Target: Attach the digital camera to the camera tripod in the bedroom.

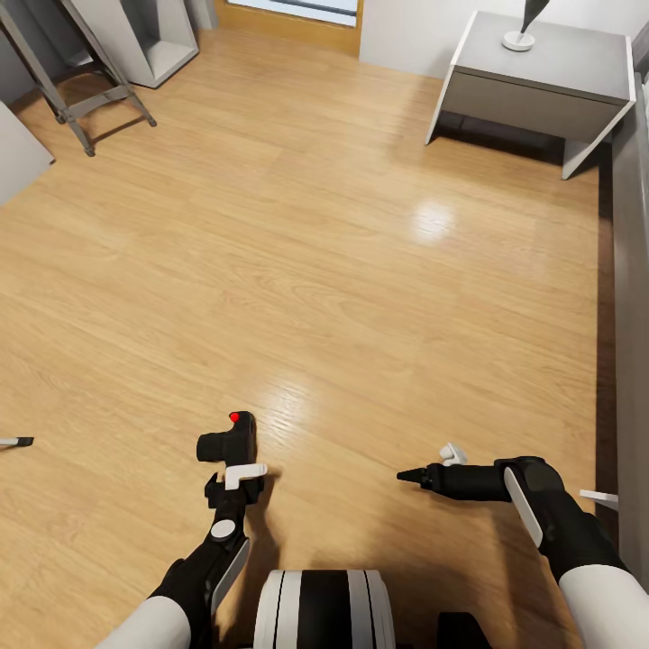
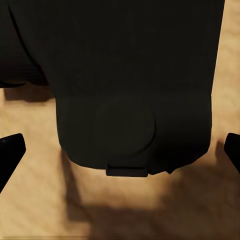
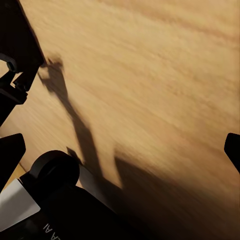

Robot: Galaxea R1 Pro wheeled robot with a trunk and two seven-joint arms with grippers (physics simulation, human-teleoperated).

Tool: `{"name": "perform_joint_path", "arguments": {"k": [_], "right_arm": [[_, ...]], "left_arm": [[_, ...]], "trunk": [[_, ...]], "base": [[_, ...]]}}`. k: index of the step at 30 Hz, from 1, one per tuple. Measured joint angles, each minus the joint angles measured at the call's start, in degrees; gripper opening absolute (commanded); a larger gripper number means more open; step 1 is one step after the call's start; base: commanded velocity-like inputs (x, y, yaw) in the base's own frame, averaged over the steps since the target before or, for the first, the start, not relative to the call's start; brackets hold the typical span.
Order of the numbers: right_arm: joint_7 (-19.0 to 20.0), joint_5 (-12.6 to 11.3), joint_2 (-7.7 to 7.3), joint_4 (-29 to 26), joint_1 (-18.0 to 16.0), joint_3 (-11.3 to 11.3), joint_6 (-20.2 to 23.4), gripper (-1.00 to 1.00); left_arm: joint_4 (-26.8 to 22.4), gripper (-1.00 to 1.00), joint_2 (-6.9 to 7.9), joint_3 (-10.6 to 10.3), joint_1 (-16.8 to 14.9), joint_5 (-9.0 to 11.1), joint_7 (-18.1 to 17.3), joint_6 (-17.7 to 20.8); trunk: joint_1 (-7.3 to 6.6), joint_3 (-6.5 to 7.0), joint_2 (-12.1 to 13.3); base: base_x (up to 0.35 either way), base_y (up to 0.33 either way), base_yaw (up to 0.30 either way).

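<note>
The digital camera [image 1: 231, 439] rests on the light wood floor [image 1: 342, 270] just ahead of the open left gripper [image 1: 236, 469], red button [image 1: 234, 416] on top, lens pointed toward the robot's left. In the left wrist view the camera body [image 2: 130, 85] is seen close up between the two fingertips [image 2: 10, 150], with a gap on both sides. The right gripper [image 1: 431, 467] is held out empty to the robot's right of the camera, well apart from it; whether it is spread or pressed together cannot be told from the head view, but in the right wrist view its fingertips [image 3: 232, 147] are seen far apart over bare floor. Farther out: a grey bedside table [image 1: 541, 81] with a small white-based object [image 1: 520, 36] on it at far right, grey metal legs [image 1: 77, 99] at far left, beside a white shelf unit [image 1: 149, 36].
</note>
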Motion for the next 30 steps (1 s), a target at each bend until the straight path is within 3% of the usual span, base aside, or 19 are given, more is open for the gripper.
{"name": "perform_joint_path", "arguments": {"k": [30], "right_arm": [[0.00, 0.00, 0.00, 0.00, 0.01, 0.00, 0.00, 1.00]], "left_arm": [[0.07, 1.00, 0.00, -0.41, 0.00, 0.14, 0.25, 0.07]], "trunk": [[0.00, 0.00, 0.00]], "base": [[0.038, 0.000, 0.000]]}}
